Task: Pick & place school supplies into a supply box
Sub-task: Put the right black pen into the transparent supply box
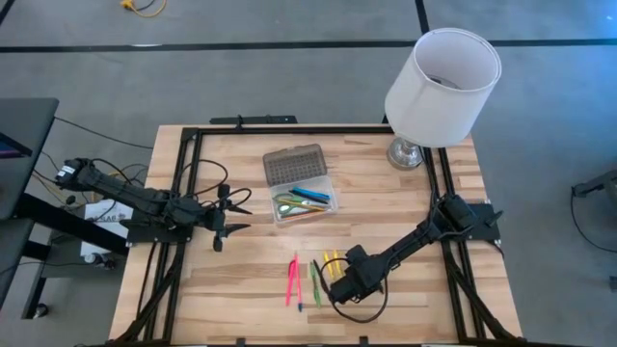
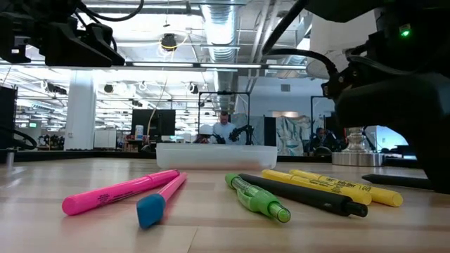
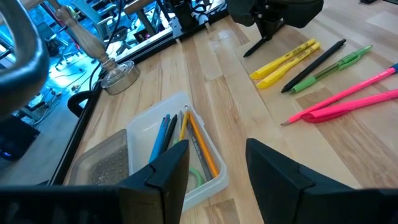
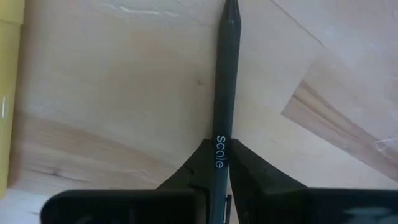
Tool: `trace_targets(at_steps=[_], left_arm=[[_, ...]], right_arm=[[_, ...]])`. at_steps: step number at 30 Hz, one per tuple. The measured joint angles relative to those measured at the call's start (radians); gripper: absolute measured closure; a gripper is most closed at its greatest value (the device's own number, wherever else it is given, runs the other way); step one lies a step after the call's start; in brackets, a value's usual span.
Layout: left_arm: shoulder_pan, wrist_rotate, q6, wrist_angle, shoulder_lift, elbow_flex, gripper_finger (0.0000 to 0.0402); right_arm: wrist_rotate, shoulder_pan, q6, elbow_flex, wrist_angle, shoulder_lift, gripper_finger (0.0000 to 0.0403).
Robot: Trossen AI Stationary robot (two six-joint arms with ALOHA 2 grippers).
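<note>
Black pen [image 4: 225, 93] sits clamped between the right gripper's [image 4: 217, 163] fingers, seen in the right wrist view with the fingers pinching its barrel near the printed lettering and most of the length running out ahead over the wooden counter [image 4: 112, 99]. In the high view that gripper [image 1: 339, 281] is at lower centre of the frame, just right of the loose supplies; the supply box [image 1: 302, 186] lies at centre, well apart, lid folded open.

Risks, as judgement:
- Grip looks set toward one end of the pen. The long free end could droop or pivot on lifting and slip out.
- The pen lies flat on the counter, so the fingertips are at the surface and may drag if the lift is not straight.
- Yellow markers [image 1: 331, 264] lie just beside the gripper; a sideways move could knock or roll them.
- The box already holds scissors and several pencils. A tilted pen may catch the rim or land across it.

Left gripper [image 3: 214, 163] hangs with fingers apart, over bare table to the left of the box; it waits at the left of the high view [image 1: 224, 218].

View differences:
- Only the right wrist view shows the contact on the pen.
- Left wrist view shows the box contents [image 3: 180, 140] clearly: blue, dark and orange pencils.
- Low view shows the pink highlighter [image 2: 119, 190], green pen [image 2: 256, 198] and a second black pen [image 2: 302, 195] lying flat, with the box [image 2: 216, 154] behind them.
- High view alone gives the overall layout, and the white lamp [image 1: 442, 85] at upper right.
</note>
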Motion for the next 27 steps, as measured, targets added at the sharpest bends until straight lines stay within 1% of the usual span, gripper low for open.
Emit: trace_targets(at_steps=[7, 27], left_arm=[[0.0, 0.0, -0.005, 0.0, 0.0, 0.0, 0.0247], [0.0, 0.0, -0.007, 0.0, 0.0, 0.0, 0.0247]], right_arm=[[0.015, 0.0, -0.004, 0.0, -0.021, 0.0, 0.0385], [0.047, 0.001, -0.004, -0.002, -0.118, 0.001, 0.0388]])
